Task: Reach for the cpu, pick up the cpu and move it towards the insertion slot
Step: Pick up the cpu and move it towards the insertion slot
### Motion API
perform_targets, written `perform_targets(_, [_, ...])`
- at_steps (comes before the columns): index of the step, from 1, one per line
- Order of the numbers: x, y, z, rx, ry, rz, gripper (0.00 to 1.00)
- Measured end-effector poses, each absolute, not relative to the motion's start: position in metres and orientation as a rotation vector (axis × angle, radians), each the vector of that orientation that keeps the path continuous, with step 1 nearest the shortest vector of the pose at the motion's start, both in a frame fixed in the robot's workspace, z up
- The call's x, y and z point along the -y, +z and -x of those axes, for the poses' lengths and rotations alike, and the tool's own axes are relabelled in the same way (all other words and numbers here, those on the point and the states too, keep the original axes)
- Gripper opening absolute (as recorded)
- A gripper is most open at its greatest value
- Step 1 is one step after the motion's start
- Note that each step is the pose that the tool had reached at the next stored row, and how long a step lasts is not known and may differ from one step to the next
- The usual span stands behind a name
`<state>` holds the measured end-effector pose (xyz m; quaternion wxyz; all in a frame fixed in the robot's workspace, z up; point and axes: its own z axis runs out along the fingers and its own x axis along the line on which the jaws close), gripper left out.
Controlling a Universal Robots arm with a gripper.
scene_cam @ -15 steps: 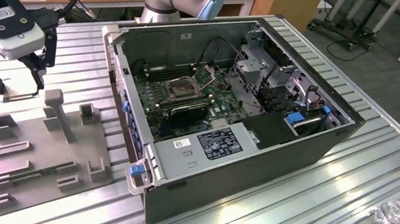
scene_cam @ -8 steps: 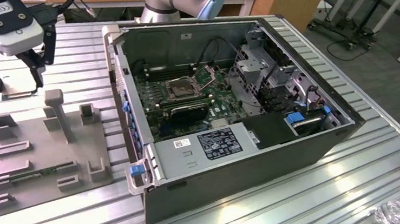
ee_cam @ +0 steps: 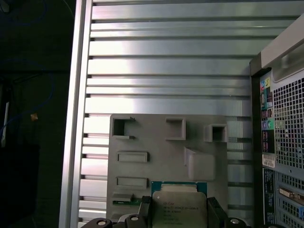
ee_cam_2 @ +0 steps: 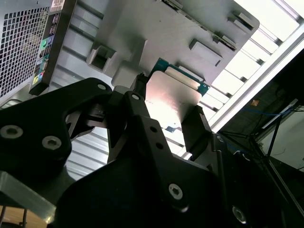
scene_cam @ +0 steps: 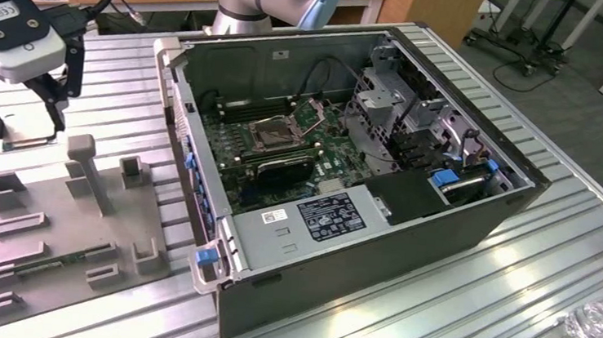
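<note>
Silvery square metal-topped cpu [ee_cam_2: 172, 105] clamped between black pincer [ee_cam_2: 166, 124] fingers above grey fixture plate [scene_cam: 66, 238]; shiny-framed insertion slot [scene_cam: 275, 134] toward three o'clock.

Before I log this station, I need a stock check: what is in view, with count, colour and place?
cpu: one, silvery top, green edge, between the gripper's fingers above the fixture plate.
insertion slot: one, shiny frame, dark centre, on the green motherboard.
fixture plate: one, grey, on the exterior view's left.
computer case: one, black, open, centre of table.
plastic bottle: one, clear, exterior view's right edge.
table: one, slatted aluminium.
gripper: one, black, shut on the cpu.
</note>
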<state>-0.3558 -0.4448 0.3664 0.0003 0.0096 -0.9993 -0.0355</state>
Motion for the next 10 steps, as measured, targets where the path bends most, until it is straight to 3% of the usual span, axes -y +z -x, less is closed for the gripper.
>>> perform_targets(10, [0.445,0.366,0.343,3.139,-0.112,-0.03,0.54])
